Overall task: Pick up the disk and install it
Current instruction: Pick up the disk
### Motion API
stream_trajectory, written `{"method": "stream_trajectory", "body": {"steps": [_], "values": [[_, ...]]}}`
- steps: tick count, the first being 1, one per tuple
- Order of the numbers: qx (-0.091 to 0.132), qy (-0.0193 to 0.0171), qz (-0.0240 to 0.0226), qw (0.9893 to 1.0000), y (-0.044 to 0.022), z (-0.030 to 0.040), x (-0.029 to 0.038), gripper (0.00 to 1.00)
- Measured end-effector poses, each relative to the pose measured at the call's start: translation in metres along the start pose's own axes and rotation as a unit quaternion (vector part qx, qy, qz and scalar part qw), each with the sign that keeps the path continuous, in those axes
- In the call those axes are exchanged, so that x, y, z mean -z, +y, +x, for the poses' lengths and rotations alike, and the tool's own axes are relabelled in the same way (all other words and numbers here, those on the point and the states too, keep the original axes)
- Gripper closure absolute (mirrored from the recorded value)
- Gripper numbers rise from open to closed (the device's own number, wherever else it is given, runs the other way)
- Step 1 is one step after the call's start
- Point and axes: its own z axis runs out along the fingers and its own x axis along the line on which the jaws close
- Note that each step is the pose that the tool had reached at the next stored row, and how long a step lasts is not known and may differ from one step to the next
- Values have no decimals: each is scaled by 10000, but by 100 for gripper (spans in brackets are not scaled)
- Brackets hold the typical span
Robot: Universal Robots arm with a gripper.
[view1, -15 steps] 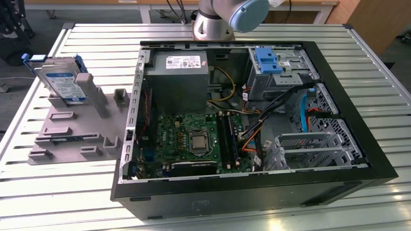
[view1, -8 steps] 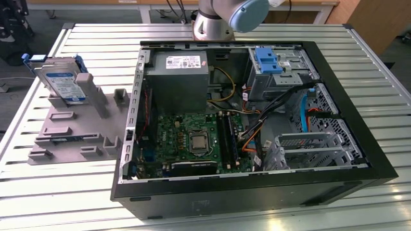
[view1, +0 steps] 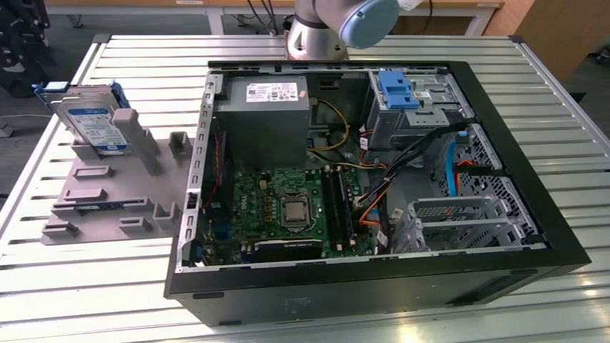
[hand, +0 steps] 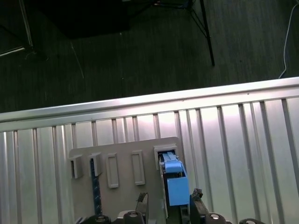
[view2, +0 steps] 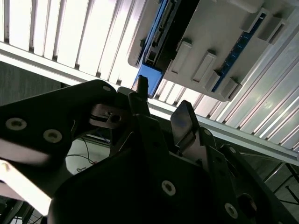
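Silver with a blue bracket, the disk [view1: 98,125] is standing on edge in a slot of the grey rack [view1: 96,207], which is lying on the slatted metal worktop [view1: 143,50]. Nothing is touching the disk. In the first wrist view the gripper [hand: 169,201] is pointing down over the rack [hand: 121,161]. Its jaws are standing wide apart and holding nothing, with the disk's blue edge [hand: 172,184] showing between the two fingertips [hand: 195,196]. In the second wrist view that blue edge [view2: 150,74] is sitting in the rack [view2: 224,37], beyond the dark fingertips [view2: 184,114]. An open computer case [view1: 381,296] is lying just beside the rack, on the exterior view's right of it. The arm [view1: 329,25] is showing further to that side of the rack.
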Motion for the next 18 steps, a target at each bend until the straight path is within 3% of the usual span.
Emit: {"method": "stream_trajectory", "body": {"steps": [5,10,18], "values": [[-1,24,57,10000,0,-18,-58,53],[-1,40,63,10000,0,-17,-62,53],[9,5,137,9999,11,-16,-123,45]]}}
